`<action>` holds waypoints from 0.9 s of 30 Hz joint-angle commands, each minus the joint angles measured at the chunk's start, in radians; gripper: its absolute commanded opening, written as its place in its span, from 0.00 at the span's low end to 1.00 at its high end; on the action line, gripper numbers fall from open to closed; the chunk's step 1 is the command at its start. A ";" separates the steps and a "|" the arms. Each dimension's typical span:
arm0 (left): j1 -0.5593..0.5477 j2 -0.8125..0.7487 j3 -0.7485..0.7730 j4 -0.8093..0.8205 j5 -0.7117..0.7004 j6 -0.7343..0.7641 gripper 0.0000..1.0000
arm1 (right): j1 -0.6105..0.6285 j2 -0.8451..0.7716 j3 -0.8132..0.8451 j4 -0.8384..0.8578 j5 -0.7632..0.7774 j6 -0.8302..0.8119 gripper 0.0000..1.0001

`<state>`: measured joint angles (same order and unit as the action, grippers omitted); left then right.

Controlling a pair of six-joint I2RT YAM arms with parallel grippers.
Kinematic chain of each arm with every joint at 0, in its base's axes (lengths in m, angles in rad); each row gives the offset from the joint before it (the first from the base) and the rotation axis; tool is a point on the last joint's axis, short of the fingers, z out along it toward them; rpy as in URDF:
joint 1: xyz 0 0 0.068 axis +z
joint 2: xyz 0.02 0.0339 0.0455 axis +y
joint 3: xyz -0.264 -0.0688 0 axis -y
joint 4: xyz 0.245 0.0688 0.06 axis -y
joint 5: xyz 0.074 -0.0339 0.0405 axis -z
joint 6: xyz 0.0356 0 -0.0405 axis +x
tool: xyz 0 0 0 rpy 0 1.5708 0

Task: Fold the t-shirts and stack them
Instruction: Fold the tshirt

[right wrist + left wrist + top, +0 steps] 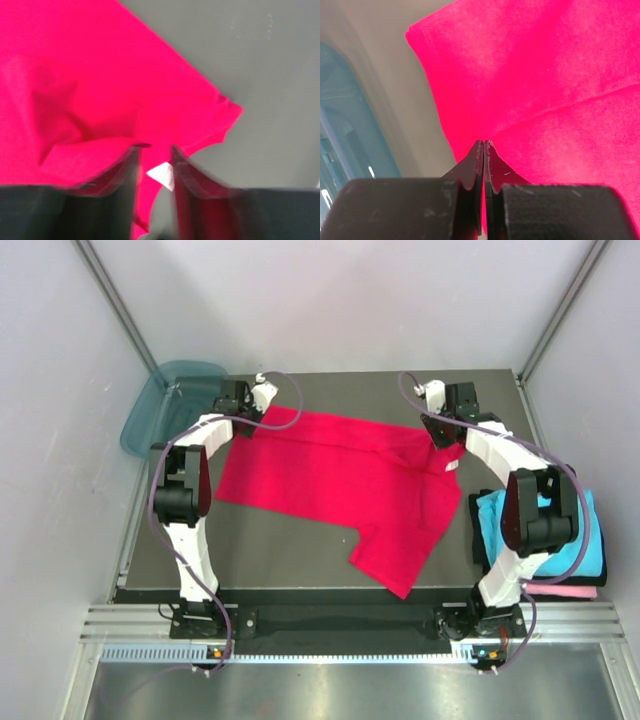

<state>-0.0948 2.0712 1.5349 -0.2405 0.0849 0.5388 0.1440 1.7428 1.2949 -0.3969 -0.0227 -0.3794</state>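
Observation:
The crimson red t-shirt (340, 480) lies spread across the middle of the table, one sleeve pointing toward the near edge. My left gripper (243, 427) is at its far left corner. In the left wrist view the jaws (484, 143) are pressed together on the red cloth (535, 75). My right gripper (447, 445) is at the shirt's far right part. In the blurred right wrist view its jaws (155, 150) stand apart, with red cloth (100, 75) and the small white tag (162, 175) between them. The folded cyan t-shirt (590, 540) lies on the pink one (565, 590) at the right edge.
The teal translucent tub (165, 405) leans at the table's far left corner, beside my left gripper, and shows in the left wrist view (340, 125). A dark layer (480, 530) lies under the cyan shirt. White walls enclose the grey table (270, 540).

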 commanded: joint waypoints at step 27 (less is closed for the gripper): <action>-0.072 -0.086 -0.035 0.018 -0.051 -0.002 0.03 | 0.074 -0.039 -0.137 -0.115 -0.458 -0.219 0.28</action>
<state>-0.1604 2.0510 1.5124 -0.2401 0.0448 0.5262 0.2077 1.6562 1.0992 -0.5323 -0.4763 -0.5732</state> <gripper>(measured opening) 0.034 0.272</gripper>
